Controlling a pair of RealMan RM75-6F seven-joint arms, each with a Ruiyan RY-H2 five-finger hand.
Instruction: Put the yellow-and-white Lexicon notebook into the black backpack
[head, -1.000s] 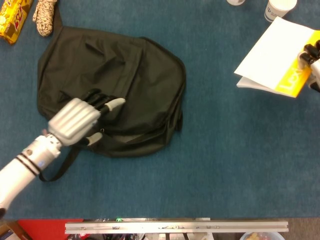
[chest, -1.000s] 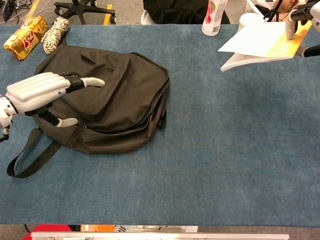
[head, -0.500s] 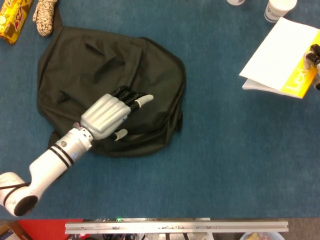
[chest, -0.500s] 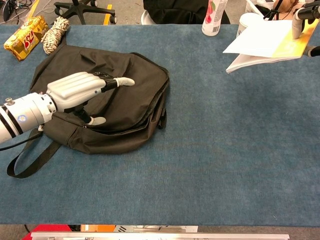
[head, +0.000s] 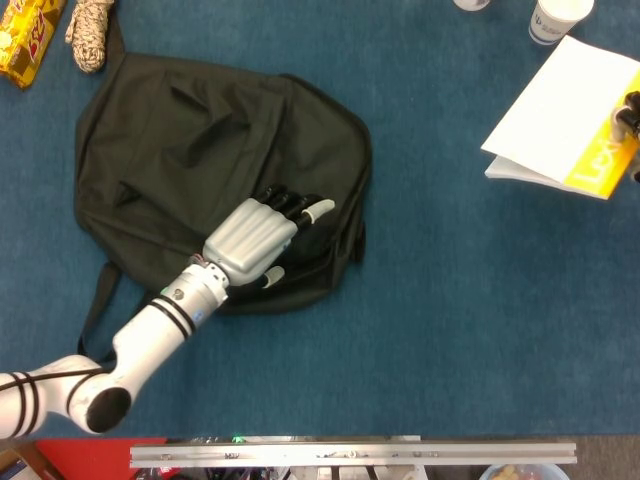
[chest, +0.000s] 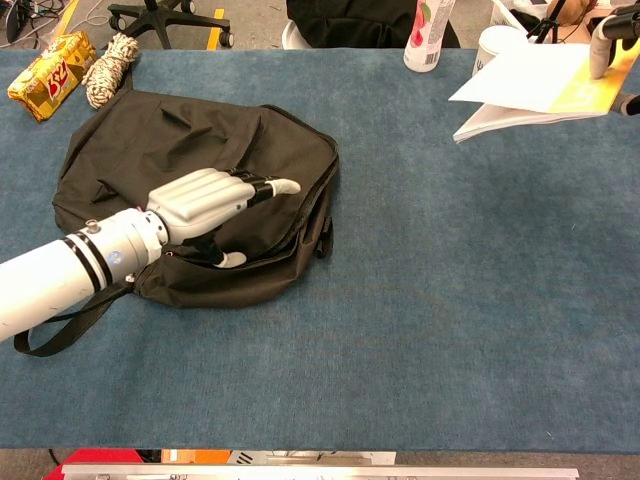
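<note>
The black backpack (head: 190, 150) (chest: 170, 140) lies flat on the blue table at the left. My left hand (head: 262, 232) (chest: 215, 200) lies over its near right part, fingers stretched out toward the zipper edge, thumb tucked below at the seam, holding nothing. The yellow-and-white Lexicon notebook (head: 560, 110) (chest: 525, 85) is at the far right, tilted with its near edge off the table. My right hand (head: 630, 115) (chest: 608, 40) pinches its yellow edge and is mostly cut off by the frame.
A yellow snack pack (head: 22, 40) and a rope bundle (head: 90, 30) lie beyond the backpack at far left. A paper cup (head: 555, 18) and a bottle (chest: 428, 30) stand behind the notebook. The backpack strap (chest: 45, 335) loops toward the front left.
My left hand has slid right across the backpack to its right zipper edge. The notebook in my right hand has shifted slightly to the right.
</note>
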